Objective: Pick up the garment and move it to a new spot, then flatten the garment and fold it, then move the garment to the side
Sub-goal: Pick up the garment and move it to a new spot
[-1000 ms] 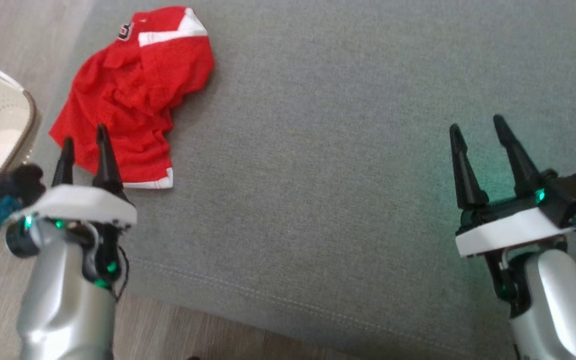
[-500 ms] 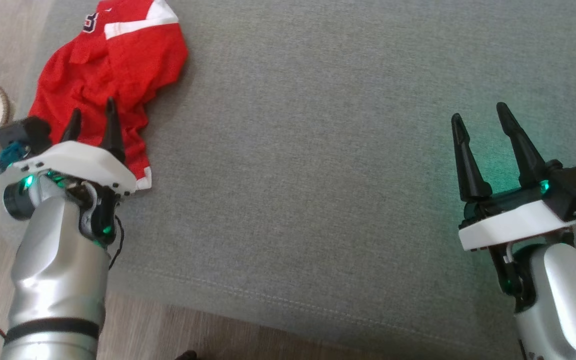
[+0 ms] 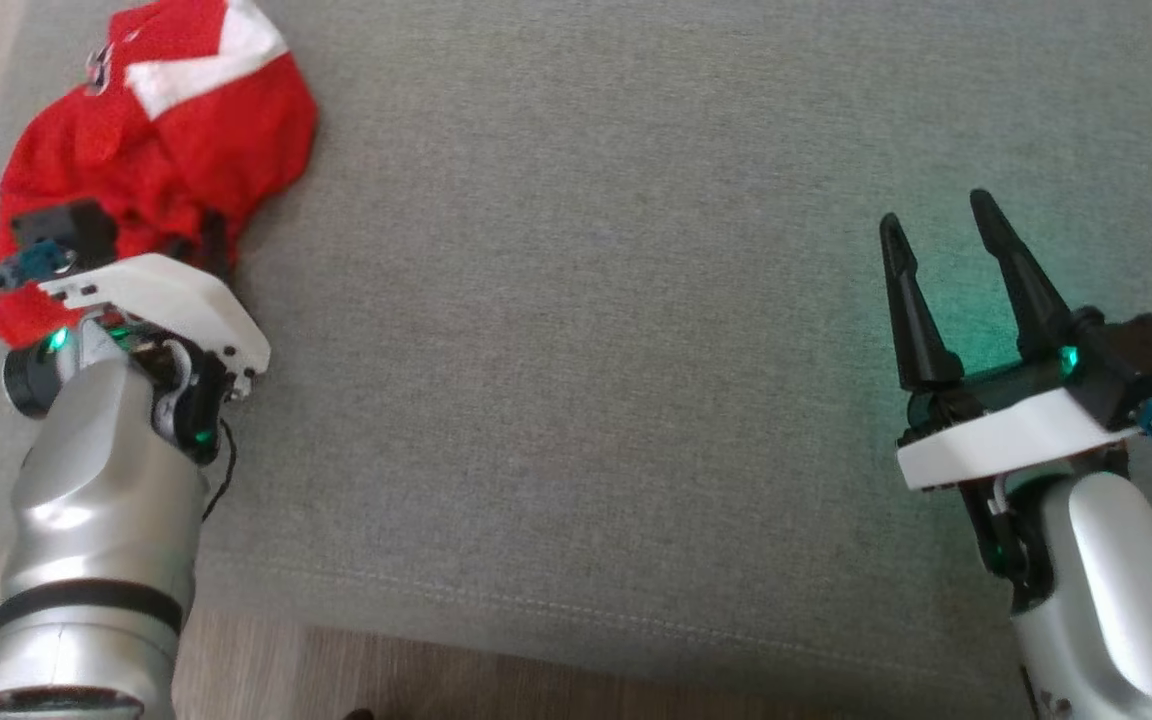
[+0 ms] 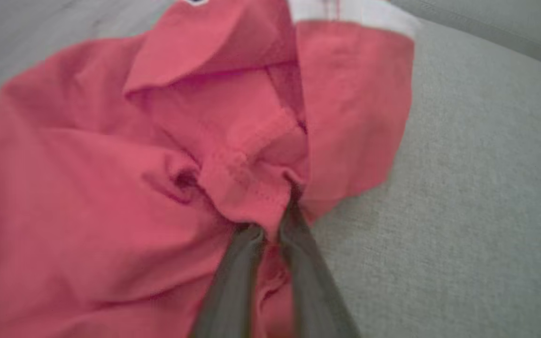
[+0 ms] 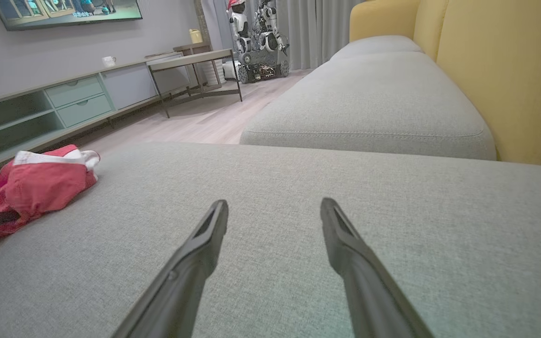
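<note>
In the head view, the red jersey is lying crumpled at about 10 o'clock on the grey sofa cushion, close to the cushion's left edge, with its white trim showing at the top. The left tool is reaching into the lower folds of the cloth, its fingertips buried there. The right tool is hovering at 3 o'clock, well apart from the garment, with its fingers spread and nothing between them. In the left wrist view, the left tool is pinching a stitched ridge of the red jersey: its two fingers are drawn almost together, with fabric bunching between and over the tips. The cloth is looking thin, light and limp, so it will probably drape and trail when lifted, and a single-layer pinch could slip. A thick seam or hem like this one is likely giving the surest hold. In the right wrist view, the right tool is gaping wide over bare cushion, while the red jersey is sitting at 9 o'clock, heaped and touching the cushion.
</note>
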Motion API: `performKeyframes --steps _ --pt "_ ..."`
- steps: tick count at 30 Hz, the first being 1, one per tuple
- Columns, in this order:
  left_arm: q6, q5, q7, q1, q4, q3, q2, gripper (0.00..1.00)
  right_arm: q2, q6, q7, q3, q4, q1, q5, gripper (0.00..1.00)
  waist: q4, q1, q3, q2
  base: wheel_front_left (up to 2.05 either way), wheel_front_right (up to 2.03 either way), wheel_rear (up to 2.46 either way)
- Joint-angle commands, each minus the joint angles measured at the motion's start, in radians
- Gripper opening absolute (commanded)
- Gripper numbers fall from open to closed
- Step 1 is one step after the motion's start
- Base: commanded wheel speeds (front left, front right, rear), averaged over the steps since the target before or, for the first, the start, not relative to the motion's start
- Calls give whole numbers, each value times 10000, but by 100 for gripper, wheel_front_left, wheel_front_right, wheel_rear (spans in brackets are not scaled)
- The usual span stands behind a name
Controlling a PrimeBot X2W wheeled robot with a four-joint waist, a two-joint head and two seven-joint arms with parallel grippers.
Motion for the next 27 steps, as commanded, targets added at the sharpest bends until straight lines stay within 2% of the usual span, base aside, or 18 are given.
performKeyframes --steps 1,8,14,20,27 --pt "-27 -88 -70 -310 -196 189 457 0 87 65 -120 222 -260 -177 -28 100 -55 0 10 0 0 0 0" --pt "-140 -233 -1172 -676 -523 95 601 0 274 65 -444 198 112 -244 62 100 -321 0 -324 0 0 0 0" --pt "-179 -211 -1511 -758 -1992 -138 612 0 518 65 -819 247 558 -267 218 100 -696 0 -915 0 0 0 0" --pt "-189 -205 -1462 -708 -3925 -597 357 0 715 65 -1136 260 949 -253 382 100 -1225 0 -1328 0 0 0 0" --pt "-79 -245 -487 -967 -5724 -1334 -337 0 852 65 -1394 350 1192 -379 531 100 -1969 0 -1333 0 0 0 0"
